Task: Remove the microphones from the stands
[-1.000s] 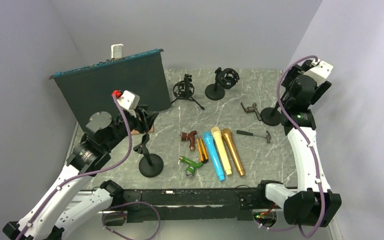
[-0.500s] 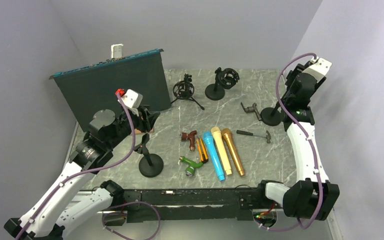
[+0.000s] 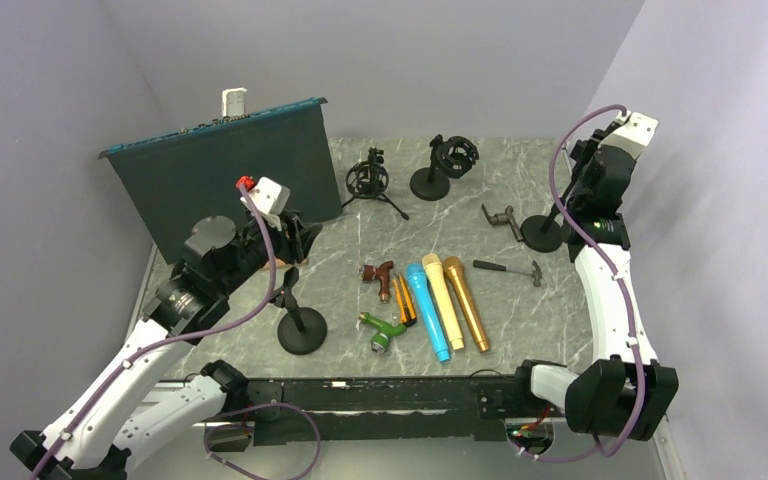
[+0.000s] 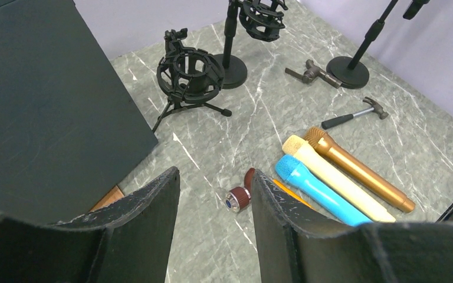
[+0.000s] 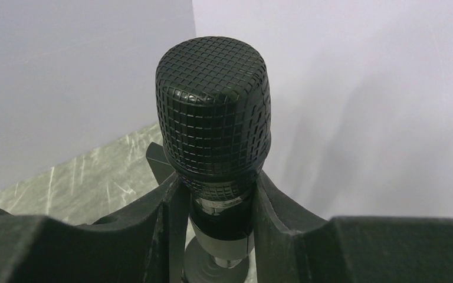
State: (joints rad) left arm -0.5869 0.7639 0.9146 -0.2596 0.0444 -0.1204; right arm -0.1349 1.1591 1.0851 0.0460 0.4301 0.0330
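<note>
Presently, the black microphone sits upright on its stand at the far right of the bench, close to the right wall; its gridded head stands clear above the right gripper; the jaws of that gripper are drawn narrow onto the neck just below the head, one finger pressed against each side; the stand's round base rests flat on the bench.

The left gripper hangs above the left-centre of the bench, well apart from the black microphone; its jaws stand moderately wide with nothing between them.

Three handheld units lie side by side near the front middle: a blue microphone, a cream microphone and a gold microphone, heads pointing away from the arm bases; a small hammer lies between the gold microphone and the stand's base.

A dark panel stands upright at the far left; at the back, a tripod shock mount and a shock mount on a round base stand near each other; a second round-base stand, carrying no microphone, stands near the left gripper towards the front.
</note>
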